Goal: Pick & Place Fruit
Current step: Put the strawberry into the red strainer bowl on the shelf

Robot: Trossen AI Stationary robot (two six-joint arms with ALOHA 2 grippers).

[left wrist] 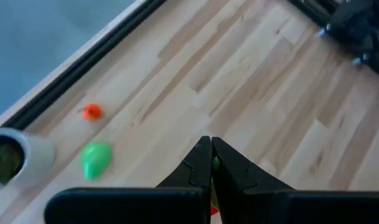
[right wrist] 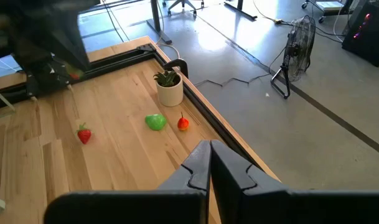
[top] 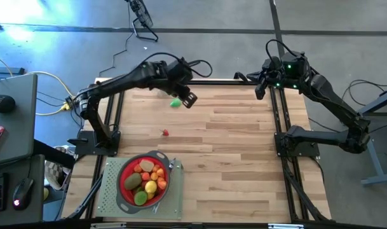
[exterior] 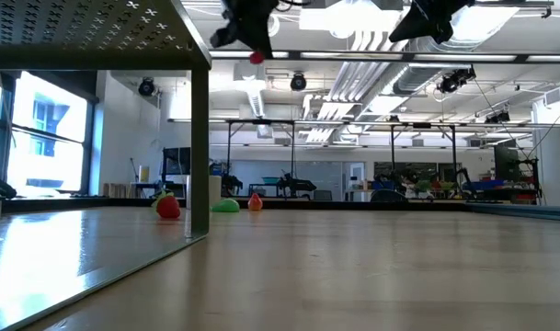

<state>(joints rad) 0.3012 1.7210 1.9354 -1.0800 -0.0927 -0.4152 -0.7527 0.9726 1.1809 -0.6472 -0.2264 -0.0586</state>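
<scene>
- The red strainer point(top: 144, 182) at six o'clock already holds most fruit.
- A red strawberry point(top: 165, 132) lies mid-table; the green fruit point(top: 175, 102) and small orange fruit point(right wrist: 183, 123) sit toward twelve o'clock.
- The left gripper point(top: 188, 97), raised beside the green fruit, is clamped on something small and red; such a thin pinch could slip in transit.
- The right gripper point(top: 262, 89), at two o'clock, is closed and empty.

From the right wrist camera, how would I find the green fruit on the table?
Start at the white plant pot by the table's black edge rail. Just in front of it lie two fruits side by side. The green fruit is the larger, rounded one; its neighbour is small and orange-red.
</scene>
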